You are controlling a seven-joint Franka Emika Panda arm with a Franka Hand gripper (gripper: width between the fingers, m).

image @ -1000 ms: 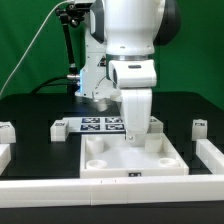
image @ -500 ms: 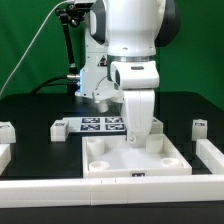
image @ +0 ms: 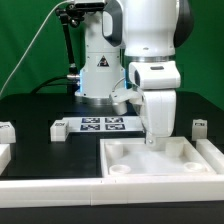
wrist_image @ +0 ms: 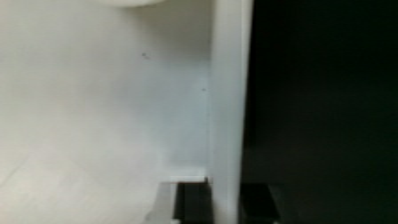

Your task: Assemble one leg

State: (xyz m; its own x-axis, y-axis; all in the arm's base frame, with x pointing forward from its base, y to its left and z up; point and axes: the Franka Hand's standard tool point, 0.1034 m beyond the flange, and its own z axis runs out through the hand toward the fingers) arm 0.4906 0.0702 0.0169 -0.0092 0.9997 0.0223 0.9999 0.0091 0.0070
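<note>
The gripper [image: 152,139] was set low at the far wall of the tray [image: 150,181], gripping it, and the nearby leg [image: 198,126] could be toppled were the tray dragged askew.

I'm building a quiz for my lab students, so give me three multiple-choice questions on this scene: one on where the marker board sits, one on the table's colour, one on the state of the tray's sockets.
1. Where is the marker board relative to the tray?
A. Lying inside it
B. On the table behind it, toward the exterior view's left
C. Leaning against its front wall

2. What colour is the table?
A. Black
B. White
C. Brown

3. The tray's visible sockets are:
A. Filled
B. Taped over
C. Empty

Answers:
1. B: the board lies flat beyond the tray's rear corner.
2. A: the surface around the parts is black.
3. C: they show hollow, with a leg loose on the table.
</note>
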